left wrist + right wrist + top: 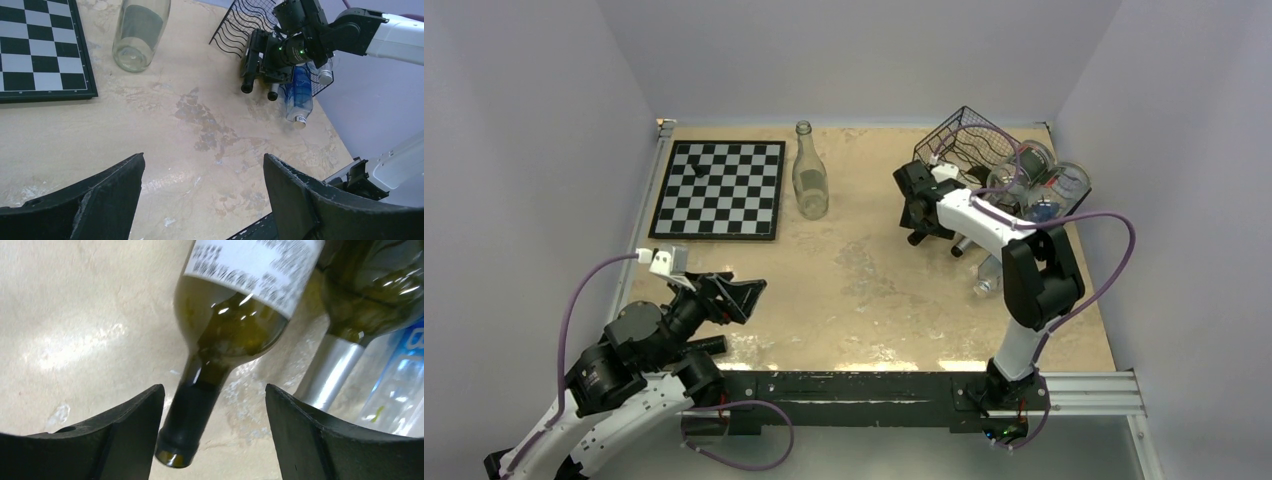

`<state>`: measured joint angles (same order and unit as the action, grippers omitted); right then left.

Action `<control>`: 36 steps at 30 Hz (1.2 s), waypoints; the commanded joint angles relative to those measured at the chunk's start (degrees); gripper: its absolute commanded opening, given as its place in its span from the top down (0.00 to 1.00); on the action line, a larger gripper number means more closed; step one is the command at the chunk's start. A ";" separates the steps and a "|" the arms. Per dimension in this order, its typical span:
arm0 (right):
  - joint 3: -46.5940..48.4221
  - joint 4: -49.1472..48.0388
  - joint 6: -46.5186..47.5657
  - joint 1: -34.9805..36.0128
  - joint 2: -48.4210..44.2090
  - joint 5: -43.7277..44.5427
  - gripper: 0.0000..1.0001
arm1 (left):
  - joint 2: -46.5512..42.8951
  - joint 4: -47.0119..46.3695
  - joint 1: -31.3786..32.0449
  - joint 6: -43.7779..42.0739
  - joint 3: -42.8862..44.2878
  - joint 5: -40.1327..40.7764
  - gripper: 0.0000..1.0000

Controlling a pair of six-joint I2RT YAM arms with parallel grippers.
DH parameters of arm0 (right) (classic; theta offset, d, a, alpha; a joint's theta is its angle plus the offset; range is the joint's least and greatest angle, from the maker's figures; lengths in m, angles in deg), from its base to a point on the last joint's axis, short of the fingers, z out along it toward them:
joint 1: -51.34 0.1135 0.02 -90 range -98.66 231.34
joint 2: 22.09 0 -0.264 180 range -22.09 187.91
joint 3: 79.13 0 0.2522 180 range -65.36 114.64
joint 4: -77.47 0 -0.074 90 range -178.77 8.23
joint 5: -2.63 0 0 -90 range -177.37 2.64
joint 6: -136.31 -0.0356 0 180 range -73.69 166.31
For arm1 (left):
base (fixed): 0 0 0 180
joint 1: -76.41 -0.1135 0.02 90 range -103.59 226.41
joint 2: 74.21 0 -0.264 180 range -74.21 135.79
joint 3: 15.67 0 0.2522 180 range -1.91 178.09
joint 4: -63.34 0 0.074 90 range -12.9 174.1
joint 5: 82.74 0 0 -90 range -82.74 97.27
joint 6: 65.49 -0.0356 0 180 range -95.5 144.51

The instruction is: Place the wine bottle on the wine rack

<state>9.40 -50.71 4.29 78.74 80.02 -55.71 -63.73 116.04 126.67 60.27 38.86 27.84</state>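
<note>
Tabletop (864, 290); wine rack (961, 132) partly obscured

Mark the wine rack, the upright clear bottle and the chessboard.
wine rack (964, 135), top view, wavy wire rows.
upright clear bottle (810, 185), top view, its body.
chessboard (724, 195), top view, bare central squares.

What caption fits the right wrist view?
Open right claw framing the dark neck of a labelled green wine bottle.

The counter (864, 290) lay bare through its middle. Lying bottles (1034, 170) crowded the wine rack (959, 135) along its front; an upright glass bottle (809, 180) and a chessboard (719, 188) stood well left.
</note>
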 commanded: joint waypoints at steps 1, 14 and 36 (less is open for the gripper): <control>-1.40 -0.72 -5.12 1.83 -1.13 -3.22 0.25 | -0.75 0.17 -0.25 -0.70 1.44 0.70 0.08; 0.35 0.57 -10.14 2.20 1.48 -6.69 1.00 | -1.98 2.30 -0.25 -1.67 3.59 1.77 0.08; 7.64 3.21 -8.78 -5.22 4.86 -6.85 1.00 | -1.52 3.59 -0.25 -2.15 5.02 2.01 0.08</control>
<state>13.90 -45.86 -5.81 74.72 85.66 -64.58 -66.03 120.10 126.67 59.73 42.14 29.66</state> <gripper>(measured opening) 0.389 0.917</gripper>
